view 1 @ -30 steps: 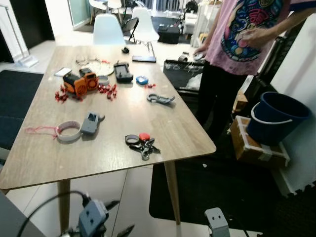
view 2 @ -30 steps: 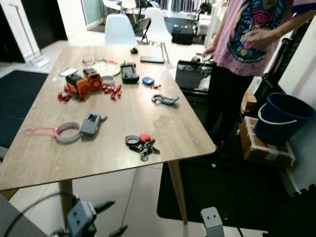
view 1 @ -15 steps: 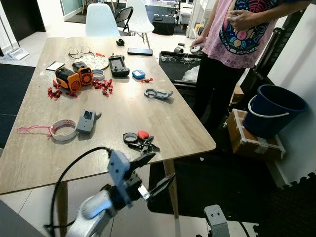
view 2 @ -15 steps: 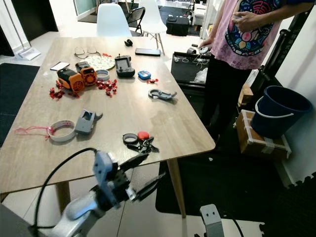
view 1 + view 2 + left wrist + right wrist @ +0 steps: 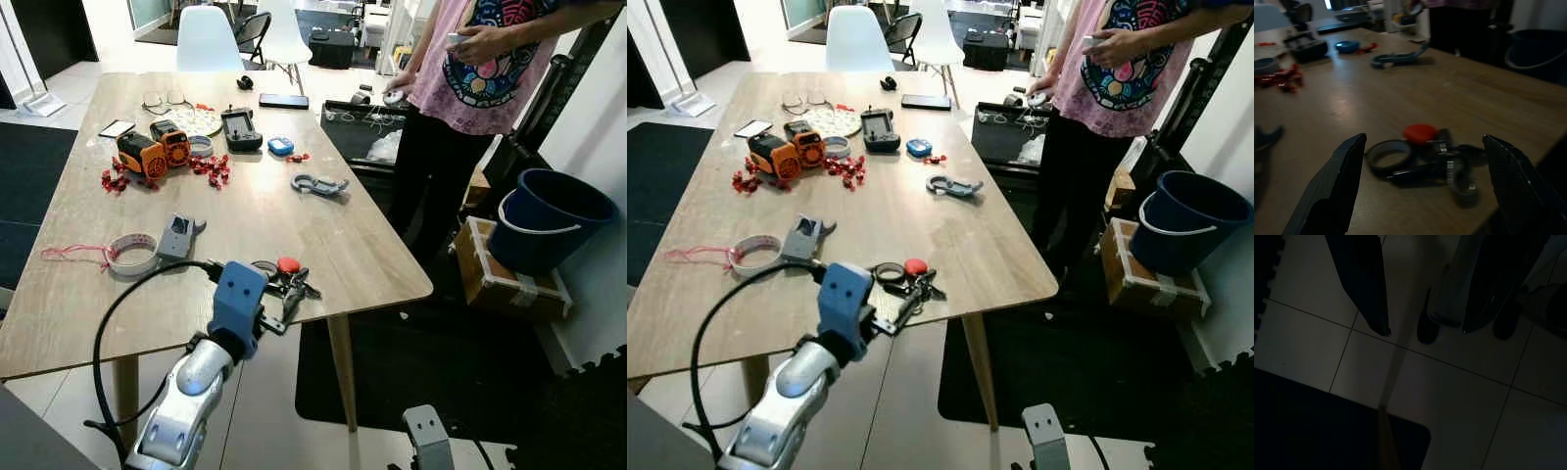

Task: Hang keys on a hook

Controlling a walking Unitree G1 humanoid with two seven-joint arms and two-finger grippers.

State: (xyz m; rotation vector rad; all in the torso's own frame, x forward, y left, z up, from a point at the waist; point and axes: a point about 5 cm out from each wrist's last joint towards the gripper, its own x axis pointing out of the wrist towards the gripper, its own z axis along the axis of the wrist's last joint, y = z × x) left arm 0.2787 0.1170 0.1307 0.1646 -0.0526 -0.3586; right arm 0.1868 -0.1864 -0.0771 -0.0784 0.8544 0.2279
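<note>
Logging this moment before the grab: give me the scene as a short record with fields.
target: keys with a red tag, lying near the table's front edge
surface: wooden table
left claw: open, fingers either side of the keys, not touching them
right claw: open, hanging over tiled floor
hook: grey hook lying flat mid-table
bystander: person standing at the table's far right side
step: keys not yet picked up

Left arm raised and reaching forward, left tool fingers spread wide, right arm hanging idle

Wooden table, keys, tape roll, carabiner
</note>
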